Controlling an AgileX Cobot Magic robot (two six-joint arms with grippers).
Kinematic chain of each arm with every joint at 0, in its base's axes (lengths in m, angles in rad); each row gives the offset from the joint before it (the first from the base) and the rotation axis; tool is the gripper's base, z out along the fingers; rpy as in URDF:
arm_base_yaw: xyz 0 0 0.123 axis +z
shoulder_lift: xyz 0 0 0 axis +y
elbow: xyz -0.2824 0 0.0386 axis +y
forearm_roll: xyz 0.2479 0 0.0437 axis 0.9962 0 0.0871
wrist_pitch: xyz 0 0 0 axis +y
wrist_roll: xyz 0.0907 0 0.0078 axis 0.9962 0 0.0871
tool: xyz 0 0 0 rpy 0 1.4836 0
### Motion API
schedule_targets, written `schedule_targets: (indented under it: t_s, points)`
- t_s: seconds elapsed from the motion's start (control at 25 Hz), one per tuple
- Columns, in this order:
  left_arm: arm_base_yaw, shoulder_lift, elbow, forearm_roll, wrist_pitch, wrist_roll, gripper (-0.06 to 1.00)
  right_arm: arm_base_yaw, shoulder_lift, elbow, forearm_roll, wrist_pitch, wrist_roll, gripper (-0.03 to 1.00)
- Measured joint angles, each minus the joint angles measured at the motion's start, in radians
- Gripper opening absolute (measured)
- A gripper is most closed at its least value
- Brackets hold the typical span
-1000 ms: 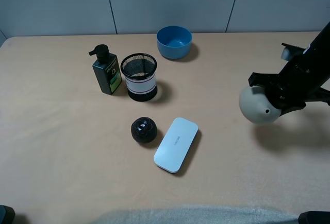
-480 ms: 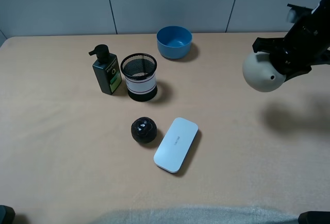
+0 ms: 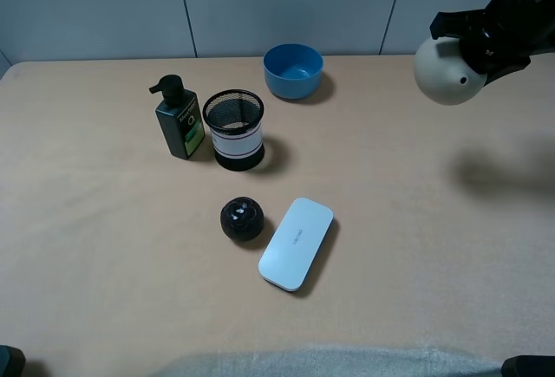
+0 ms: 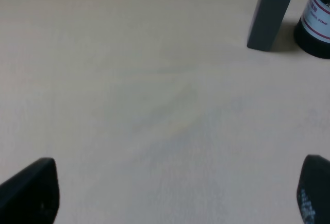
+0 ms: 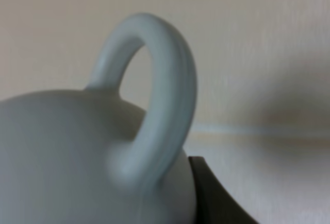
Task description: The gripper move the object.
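Observation:
The beige-grey pot (image 3: 446, 72) hangs high above the table at the far right, in front of the back wall, held by my right gripper (image 3: 487, 37), which is shut on it. Its shadow lies on the table below. In the right wrist view the pot (image 5: 77, 147) fills the lower left of the frame, with its loop handle (image 5: 154, 105) close to the lens and one black fingertip (image 5: 211, 193) beside it. My left gripper (image 4: 175, 193) is open and empty high over bare table; only its two black fingertips (image 4: 31, 190) show.
A blue bowl (image 3: 293, 70) stands at the back centre. A black mesh cup (image 3: 235, 129) and a dark pump bottle (image 3: 178, 119) stand left of centre. A black glossy ball (image 3: 242, 218) and a white flat case (image 3: 297, 243) lie in the middle. The bottle (image 4: 269, 13) also shows in the left wrist view.
My right gripper has lifted the pot up and toward the back wall; its shadow on the table has moved back. The left arm has not moved.

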Motion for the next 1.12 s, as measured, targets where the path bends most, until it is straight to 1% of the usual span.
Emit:
schedule_targets:
  t_s: [0.64, 0.92, 1.12]
  points:
    - [0.0, 0.0, 0.0, 0.0, 0.0, 0.0, 0.93, 0.008, 0.195, -0.251, 0.005, -0.009, -0.064, 0.03]
    - [0.0, 0.0, 0.0, 0.0, 0.0, 0.0, 0.93, 0.049, 0.295, -0.355, -0.006, -0.038, -0.068, 0.03]
    - [0.0, 0.0, 0.0, 0.0, 0.0, 0.0, 0.93, 0.063, 0.356, -0.386, -0.009, -0.09, -0.068, 0.03]
